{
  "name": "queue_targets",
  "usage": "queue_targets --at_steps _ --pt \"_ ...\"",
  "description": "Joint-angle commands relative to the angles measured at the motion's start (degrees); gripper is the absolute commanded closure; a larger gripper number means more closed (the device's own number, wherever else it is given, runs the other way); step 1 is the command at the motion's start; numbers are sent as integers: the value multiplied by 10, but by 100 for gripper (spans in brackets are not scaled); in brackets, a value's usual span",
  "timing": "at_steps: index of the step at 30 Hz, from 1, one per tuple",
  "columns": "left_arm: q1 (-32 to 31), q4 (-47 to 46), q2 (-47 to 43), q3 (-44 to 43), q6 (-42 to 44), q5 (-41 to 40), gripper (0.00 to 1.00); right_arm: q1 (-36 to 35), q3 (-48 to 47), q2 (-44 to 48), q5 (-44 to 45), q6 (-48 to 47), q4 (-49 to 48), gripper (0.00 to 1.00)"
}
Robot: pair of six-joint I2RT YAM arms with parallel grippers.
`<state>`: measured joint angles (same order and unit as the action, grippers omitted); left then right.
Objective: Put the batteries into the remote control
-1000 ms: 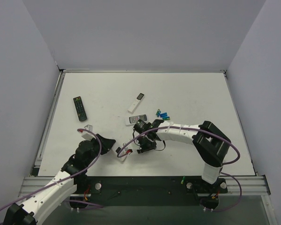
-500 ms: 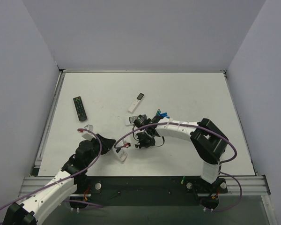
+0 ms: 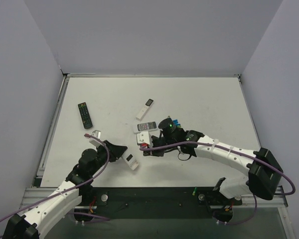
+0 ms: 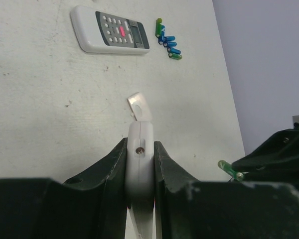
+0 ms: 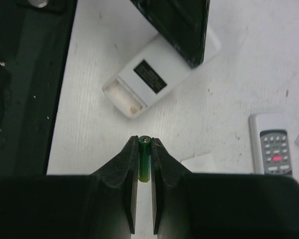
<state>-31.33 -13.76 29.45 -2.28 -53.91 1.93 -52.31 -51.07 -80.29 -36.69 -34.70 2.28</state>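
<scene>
Left gripper (image 4: pixel 140 148) clamps the remote control (image 5: pixel 170 74), back up. Right gripper (image 5: pixel 144 145) pinches a green battery (image 5: pixel 144 170). You want it parallel to the open bay (image 5: pixel 123 97) before lowering gently.

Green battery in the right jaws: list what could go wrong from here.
The green battery is pinched only by its sides in the right jaws; it may pivot or slip when pressed in.
The left jaws grip the remote control at one end; pushing into the open bay at the other could twist it.
</scene>
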Motion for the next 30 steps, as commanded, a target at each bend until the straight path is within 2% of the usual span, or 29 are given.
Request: queue_targets --at_steps 1,8,13,30 --pt "3 -65 21 -13 -8 57 100 -28 19 54 -88 43 -115 100" --pt "2 -71 69 -56 -51 130 100 -54 18 79 -142 32 -128 100" --pt "2 -88 77 -73 -79 142 100 -71 20 83 -168 22 -118 100" --pt "2 -78 64 -113 -94 188 100 -85 20 73 -181 -11 -76 100"
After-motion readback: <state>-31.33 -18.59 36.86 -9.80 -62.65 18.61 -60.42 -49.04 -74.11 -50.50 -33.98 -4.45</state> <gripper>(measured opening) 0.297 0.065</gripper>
